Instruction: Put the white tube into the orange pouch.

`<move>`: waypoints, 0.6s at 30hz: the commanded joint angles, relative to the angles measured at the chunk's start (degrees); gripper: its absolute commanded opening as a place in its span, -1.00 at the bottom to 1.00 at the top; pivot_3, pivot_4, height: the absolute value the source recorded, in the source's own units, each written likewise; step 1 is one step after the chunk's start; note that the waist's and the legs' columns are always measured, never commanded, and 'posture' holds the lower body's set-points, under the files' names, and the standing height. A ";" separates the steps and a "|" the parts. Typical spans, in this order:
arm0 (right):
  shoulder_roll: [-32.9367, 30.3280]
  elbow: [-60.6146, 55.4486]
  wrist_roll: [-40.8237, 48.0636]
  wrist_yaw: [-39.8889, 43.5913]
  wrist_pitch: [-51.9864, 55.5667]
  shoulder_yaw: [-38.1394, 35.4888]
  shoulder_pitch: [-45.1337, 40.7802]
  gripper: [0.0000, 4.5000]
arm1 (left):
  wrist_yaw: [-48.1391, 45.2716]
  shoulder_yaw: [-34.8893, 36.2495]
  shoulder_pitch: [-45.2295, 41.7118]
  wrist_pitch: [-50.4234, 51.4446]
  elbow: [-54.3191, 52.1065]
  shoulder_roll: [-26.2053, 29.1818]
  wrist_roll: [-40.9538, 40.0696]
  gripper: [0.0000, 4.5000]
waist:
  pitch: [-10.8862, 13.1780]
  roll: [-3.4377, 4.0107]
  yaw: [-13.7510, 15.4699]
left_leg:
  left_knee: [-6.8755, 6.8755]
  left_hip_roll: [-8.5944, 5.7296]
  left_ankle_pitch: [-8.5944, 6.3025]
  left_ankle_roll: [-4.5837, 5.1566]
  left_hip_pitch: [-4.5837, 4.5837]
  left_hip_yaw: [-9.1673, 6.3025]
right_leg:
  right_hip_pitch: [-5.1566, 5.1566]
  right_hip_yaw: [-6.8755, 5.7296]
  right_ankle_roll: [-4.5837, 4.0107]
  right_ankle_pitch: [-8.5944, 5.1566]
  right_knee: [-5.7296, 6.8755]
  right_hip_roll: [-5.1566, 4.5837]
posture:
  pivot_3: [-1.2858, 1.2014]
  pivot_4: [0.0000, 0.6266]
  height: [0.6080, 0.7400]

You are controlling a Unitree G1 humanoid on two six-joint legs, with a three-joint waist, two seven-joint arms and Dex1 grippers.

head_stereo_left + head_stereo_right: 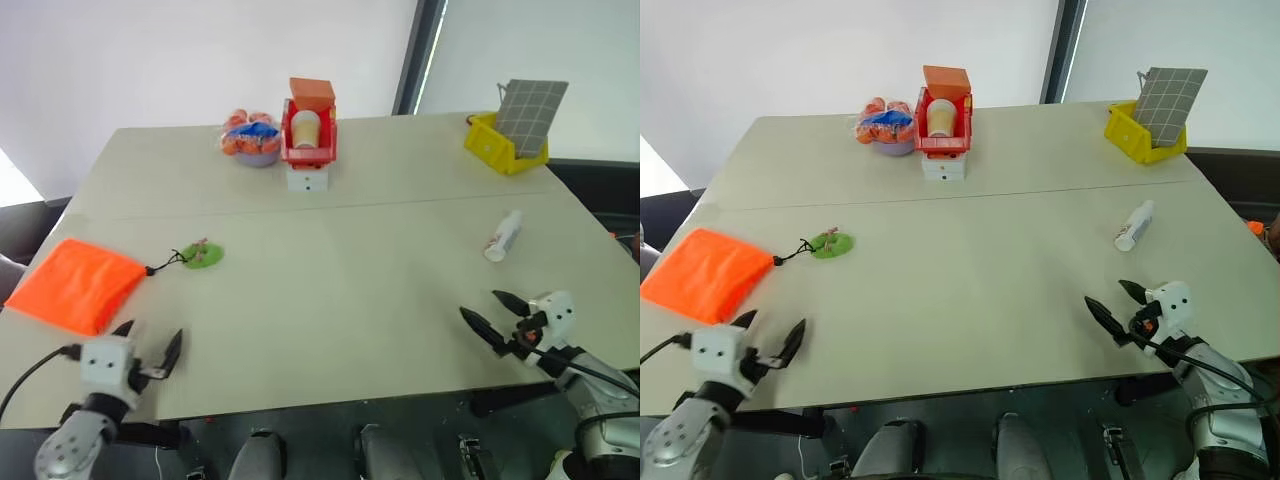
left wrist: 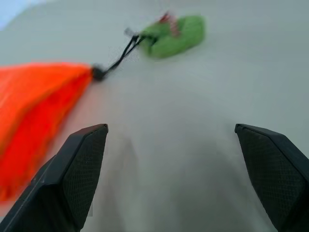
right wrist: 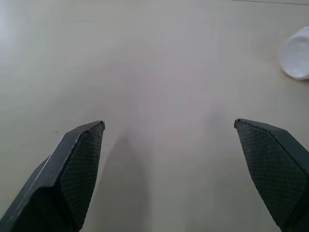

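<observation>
The white tube [image 1: 503,236] lies flat on the right side of the counter [image 1: 330,270], its cap end toward the near edge, with bare surface all round it. The right pincer [image 1: 488,313] hovers near it, just over the near right part of the counter, its two black fingers [image 3: 79,179] spread wide with nothing between them (in the right wrist view the tube's white end [image 3: 298,59] peeks in at the edge).

Well apart, at the near left edge, the orange pouch [image 1: 75,283] lies flat and limp. Its black cord [image 1: 165,263] runs right to a small green tag [image 1: 201,254] resting on the counter just beside it. The left pincer [image 1: 150,345] hangs just near of the pouch, over the near edge, likewise wide open and empty.

At the far side stand a red bin [image 1: 310,137] holding a tan paper cup [image 1: 306,128], with an orange box [image 1: 312,94] behind it and a white block [image 1: 307,179] beneath. Left of that sits a clear bag of orange fruit [image 1: 251,137]. At the far right is a yellow bin [image 1: 503,145] with a grey gridded panel [image 1: 532,116] leaning in it.
</observation>
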 commanded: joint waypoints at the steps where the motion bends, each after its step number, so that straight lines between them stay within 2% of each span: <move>1: 0.20 -7.95 3.05 1.62 3.22 1.82 -0.28 0.99 | 7.05 -2.50 -2.19 -0.75 -2.62 0.24 11.78 1.00 | -0.03 0.04 -0.07 | 0.00 0.00 0.00 0.00 0.01 -0.01 | -0.01 0.00 0.01 0.00 0.05 0.02 | 0.03 -0.52 1.00; 5: 0.44 -16.65 5.23 2.27 8.90 5.87 0.41 0.99 | 11.89 -4.53 -5.08 3.61 -3.32 0.16 20.32 1.00 | -0.07 -0.05 -0.07 | -0.05 0.02 0.01 0.01 0.06 -0.09 | -0.11 0.00 0.02 0.01 0.38 0.11 | 0.03 -0.52 1.00; 10: 0.20 -24.95 6.53 2.54 14.55 11.29 0.83 0.99 | 15.39 -4.46 -6.78 7.81 -4.32 0.70 26.73 1.00 | -0.09 -0.16 0.03 | -0.07 0.03 0.00 0.02 0.08 -0.17 | -0.23 -0.07 0.03 0.00 0.68 0.13 | 0.03 -0.52 1.00; 14: 1.61 -31.03 5.80 2.84 18.00 19.78 -0.62 0.99 | 18.68 1.10 -8.35 13.79 -1.77 3.49 30.42 1.00 | -0.11 -0.37 -0.07 | -0.06 0.03 0.00 0.01 0.08 -0.22 | -0.24 -0.11 0.03 0.00 0.69 0.12 | 0.03 -0.52 1.00; 18: 2.46 -30.33 4.92 2.00 17.74 21.50 -1.52 0.99 | 19.30 4.69 -8.44 17.58 -1.02 5.01 30.32 1.00 | -0.11 -0.38 -0.12 | -0.06 0.02 0.00 0.01 0.08 -0.23 | -0.28 -0.18 0.03 0.00 0.67 0.02 | 0.03 -0.52 1.00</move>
